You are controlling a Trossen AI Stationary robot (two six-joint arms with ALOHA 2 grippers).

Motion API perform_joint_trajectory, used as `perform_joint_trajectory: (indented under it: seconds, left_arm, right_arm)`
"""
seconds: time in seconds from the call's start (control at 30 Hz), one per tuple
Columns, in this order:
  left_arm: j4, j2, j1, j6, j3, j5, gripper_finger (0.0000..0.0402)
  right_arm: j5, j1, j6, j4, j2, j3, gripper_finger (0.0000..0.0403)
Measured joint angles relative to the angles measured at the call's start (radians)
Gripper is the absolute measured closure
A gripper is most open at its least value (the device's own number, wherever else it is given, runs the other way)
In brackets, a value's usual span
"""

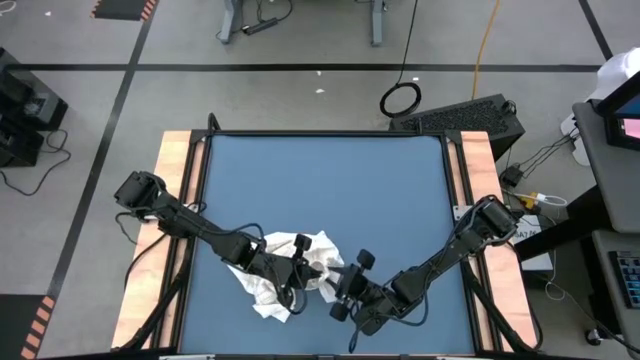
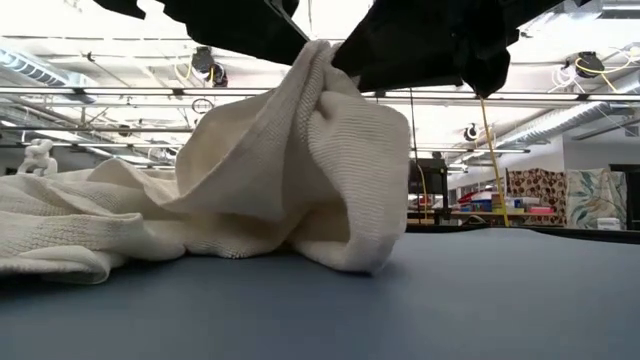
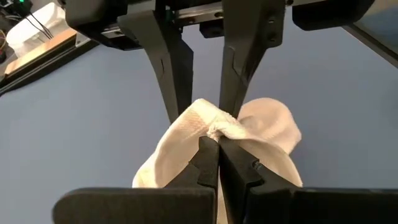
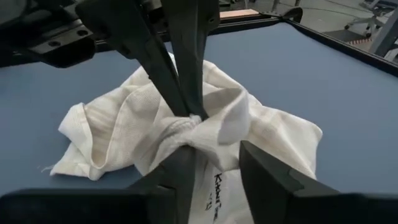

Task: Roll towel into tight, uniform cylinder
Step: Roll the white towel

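Blue, matte tabletop [image 1: 320, 180], wood-edged at the sides, carrying one item near its front edge. Item: the towel [image 1: 285, 268], white woven cloth with a faint grid, lying crumpled and not yet rolled, one corner gathered into a peak and lifted off the surface while the rest trails flat on the left arm's side. Handling, judged from the drape: light, very soft, no stiffness of its own; it slumps into folds wherever unsupported, and the textured weave should grip well rather than slip (not fragile). Best taken by a hem or corner, pinched through a single layer, since a bunched handful will not lay out flat for an even cylinder. Left end effector [image 3: 217, 140]: fingers together, clamped on the gathered peak of the cloth. Right end effector [image 4: 211, 158]: directly facing the left one at the same peak, fingers standing apart with a clear gap and cloth lying between them; not clamped on anything. A line of black handwriting shows on the cloth, illegible.
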Motion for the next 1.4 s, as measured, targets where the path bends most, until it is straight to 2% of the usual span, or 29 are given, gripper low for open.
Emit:
perform_joint_trajectory:
  seconds: [0.17,0.37,0.57,0.83,0.93,1.1,1.4]
  left_arm:
    - [0.0,0.0,0.005,0.0,0.0,0.0,0.0396]
    - [-0.007,0.0,0.005,-0.001,0.0,-0.001,0.0396]
    - [-0.003,0.0,0.005,-0.002,0.0,-0.001,0.0396]
    - [-0.003,0.0,0.005,-0.019,0.0,-0.002,0.0396]
    - [-0.002,0.0,0.005,-0.042,0.0,-0.002,0.0396]
    - [-0.003,0.0,0.002,-0.052,0.0,-0.002,0.0396]
    - [-0.004,-0.006,0.002,-0.057,0.0,-0.032,0.0396]
  right_arm:
    - [-0.006,0.0,0.029,0.007,0.0,0.0,0.0255]
    - [-0.074,0.0,0.067,0.011,0.0,0.0,0.0233]
    - [-0.077,0.0,0.067,0.018,0.0,0.0,0.0205]
    - [-0.079,-0.016,-0.018,0.121,0.0,0.0,0.0167]
    - [-0.122,-0.041,-0.026,0.124,0.0,0.0,0.0167]
    - [-0.156,-0.073,-0.007,0.106,0.0,0.0,0.02]
    - [-0.16,-0.071,-0.004,0.073,0.0,0.001,0.0328]
